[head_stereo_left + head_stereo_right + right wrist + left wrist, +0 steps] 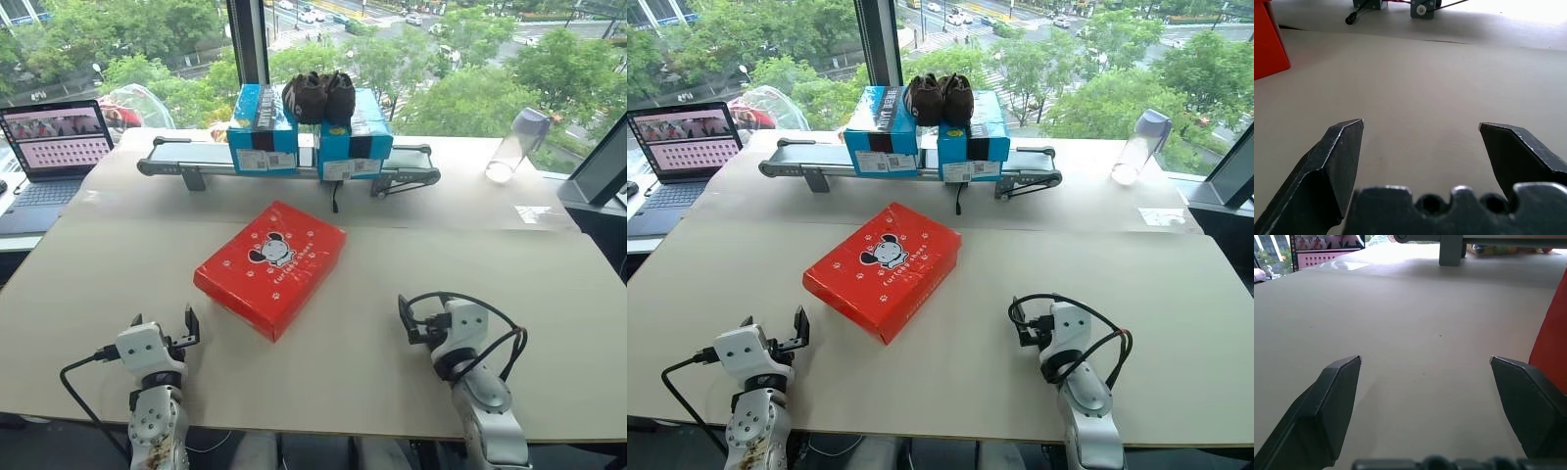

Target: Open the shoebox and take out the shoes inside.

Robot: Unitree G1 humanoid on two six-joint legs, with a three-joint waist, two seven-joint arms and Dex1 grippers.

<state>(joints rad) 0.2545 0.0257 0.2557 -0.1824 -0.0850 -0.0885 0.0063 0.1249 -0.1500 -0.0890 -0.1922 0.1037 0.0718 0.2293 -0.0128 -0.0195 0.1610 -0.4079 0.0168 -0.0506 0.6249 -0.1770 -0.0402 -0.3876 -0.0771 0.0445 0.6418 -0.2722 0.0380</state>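
- At the far left, an open laptop (54, 147) sits on a lower side desk, its screen lit with pink and white content.
- The left end effector (164, 326) hovers over the near left part of the surface (411, 264), fingers spread wide with nothing between them; in the left wrist view the fingers (1337, 396) frame bare tabletop, and a red edge of the shoebox shows off to one side.
- The surface is a broad beige tabletop, with a seam running across it behind the shoebox.
- The shoebox (271, 265) lies flat near the middle of the surface, turned at an angle, lid closed, with the cartoon dog logo and white paw prints facing up. It sits between the two end effectors and ahead of them, apart from both.
- Behind it a small conveyor belt (196, 155) spans the back of the surface and carries two blue boxes (265, 129) with barcode labels; a pair of dark brown fuzzy shoes (319, 95) rests on top of them.
- The right end effector (407, 318) hovers over the near right part of the surface, fingers wide apart and empty.
- A clear water bottle (516, 144) with a purple cap stands at the far right rear.
- Large windows behind the surface look down on green trees and a street with cars.
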